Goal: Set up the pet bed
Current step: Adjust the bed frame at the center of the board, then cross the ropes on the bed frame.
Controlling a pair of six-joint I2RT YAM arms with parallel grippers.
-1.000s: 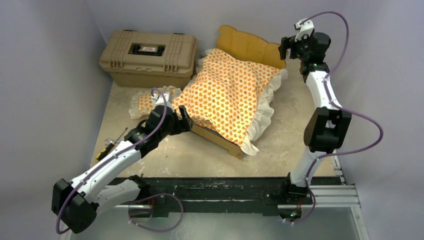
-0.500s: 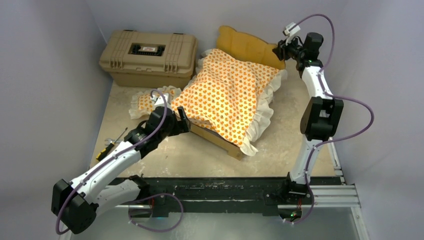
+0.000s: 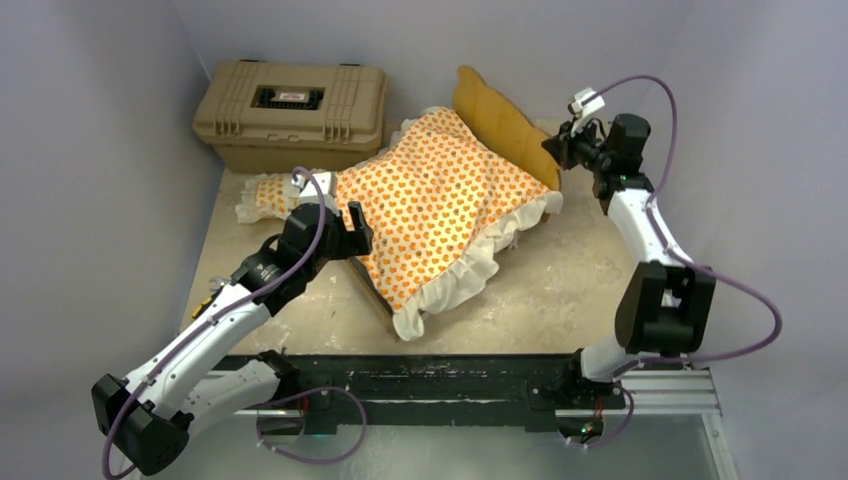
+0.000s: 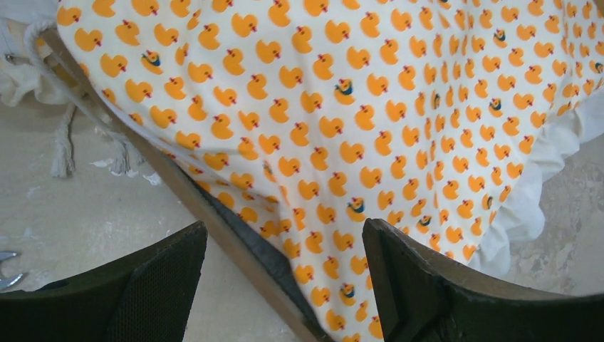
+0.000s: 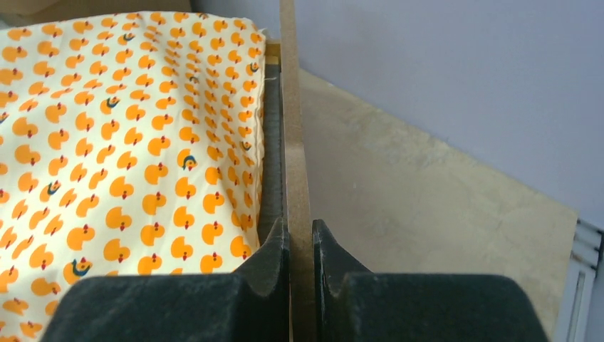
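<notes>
Seen from above, the light-wood pet bed frame [image 3: 503, 122] with scalloped headboard sits mid-way across the beige table [image 3: 560, 290] under its orange duck-print, white-ruffled mattress cushion [image 3: 440, 200]. The small matching pillow [image 3: 262, 195] lies beside a tan plastic hard case [image 3: 290, 105]. The left wrist view shows the left gripper [image 4: 285, 239] spread wide, held above the bed. The right wrist view shows the right gripper [image 5: 300, 239] pinching the thin headboard edge.
</notes>
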